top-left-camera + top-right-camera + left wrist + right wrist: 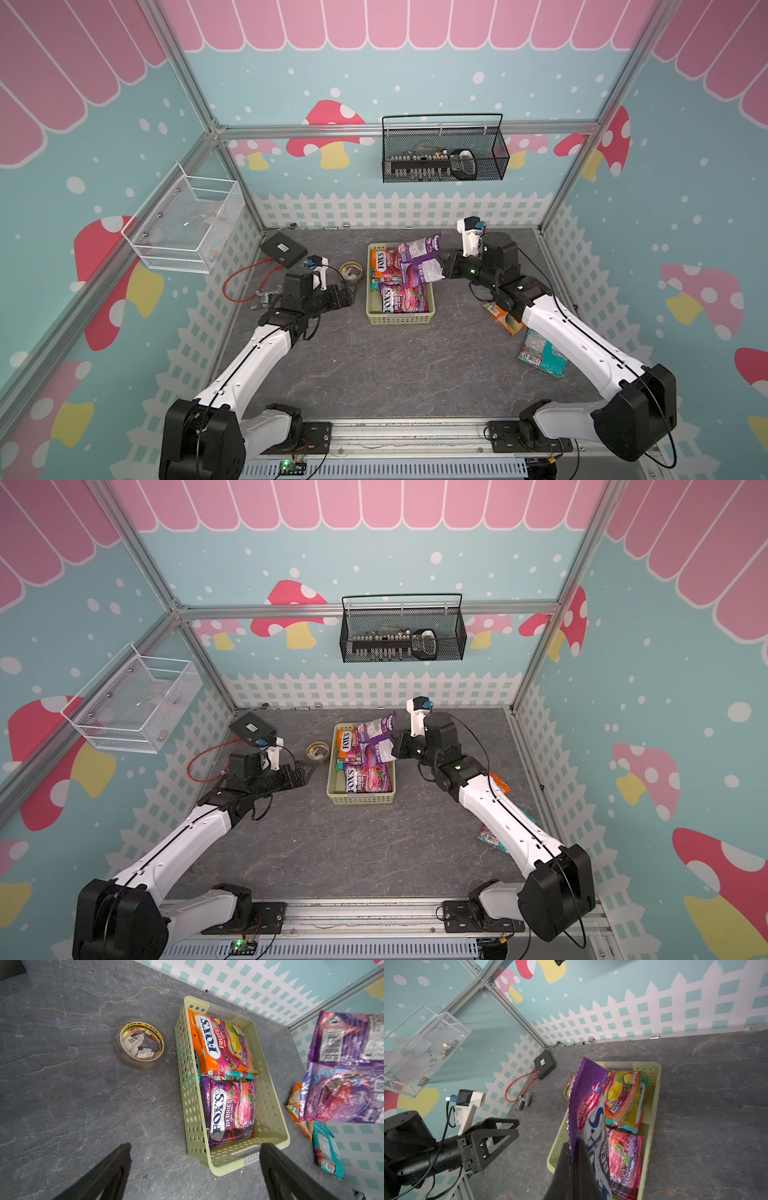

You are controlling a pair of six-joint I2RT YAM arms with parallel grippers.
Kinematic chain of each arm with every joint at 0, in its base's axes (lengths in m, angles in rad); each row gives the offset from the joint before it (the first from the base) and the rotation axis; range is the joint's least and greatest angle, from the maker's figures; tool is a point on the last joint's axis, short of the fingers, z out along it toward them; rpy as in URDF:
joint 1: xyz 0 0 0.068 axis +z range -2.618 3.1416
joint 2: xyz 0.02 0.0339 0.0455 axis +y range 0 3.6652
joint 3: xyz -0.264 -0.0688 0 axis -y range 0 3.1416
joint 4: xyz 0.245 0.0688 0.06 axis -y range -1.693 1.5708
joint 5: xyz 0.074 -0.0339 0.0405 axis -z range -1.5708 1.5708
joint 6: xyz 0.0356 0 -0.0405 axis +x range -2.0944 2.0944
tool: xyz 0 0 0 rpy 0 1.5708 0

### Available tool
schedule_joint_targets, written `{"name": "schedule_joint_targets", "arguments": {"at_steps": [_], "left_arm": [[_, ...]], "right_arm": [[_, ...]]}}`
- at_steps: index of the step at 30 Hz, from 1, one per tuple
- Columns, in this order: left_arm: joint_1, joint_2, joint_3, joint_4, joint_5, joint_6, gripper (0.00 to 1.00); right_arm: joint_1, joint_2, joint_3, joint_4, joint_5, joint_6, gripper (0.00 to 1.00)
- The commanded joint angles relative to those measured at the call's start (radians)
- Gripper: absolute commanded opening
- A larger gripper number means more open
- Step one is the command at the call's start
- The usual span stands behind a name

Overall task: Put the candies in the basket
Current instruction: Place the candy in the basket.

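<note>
Nearest, beside the right arm, a teal candy bag (540,357) and an orange candy bag (498,316) lie on the table (374,374), outside the basket (401,319). Inside it, the berries bag (228,1111) reads "FOX'S BERRIES OVAL CANDY". Beyond that, the fruits bag (222,1045) reads "FOX'S FRUITS OVAL CANDY". The left gripper (348,296) hovers beside the basket, fingers wide and empty, near a tape roll (140,1043). Farthest, the right gripper (445,269) has its fingers pinched on a purple candy bag (417,262) above the basket's far end.

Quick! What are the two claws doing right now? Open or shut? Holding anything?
Left claw: open, holding nothing.
Right claw: shut on the purple candy bag, above the basket.
</note>
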Motion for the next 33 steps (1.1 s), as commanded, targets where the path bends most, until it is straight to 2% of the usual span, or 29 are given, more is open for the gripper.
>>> {"name": "schedule_joint_targets", "arguments": {"at_steps": [1, 12, 23, 28, 33], "left_arm": [[0.007, -0.006, -0.020, -0.009, 0.019, -0.007, 0.99], [0.007, -0.001, -0.031, -0.010, 0.030, -0.012, 0.99], [0.005, 0.006, -0.031, -0.010, 0.036, -0.008, 0.99], [0.006, 0.012, -0.028, -0.009, 0.043, -0.010, 1.00], [0.005, 0.003, -0.035, -0.013, 0.039, -0.007, 0.99]], "right_arm": [[0.045, 0.033, -0.029, 0.149, 0.009, 0.068, 0.00], [0.109, 0.182, -0.121, 0.347, 0.011, 0.177, 0.00], [0.111, 0.283, -0.230, 0.386, 0.101, 0.212, 0.00], [0.111, 0.334, -0.222, 0.368, 0.116, 0.208, 0.08], [0.110, 0.338, -0.209, 0.328, 0.142, 0.197, 0.34]]}}
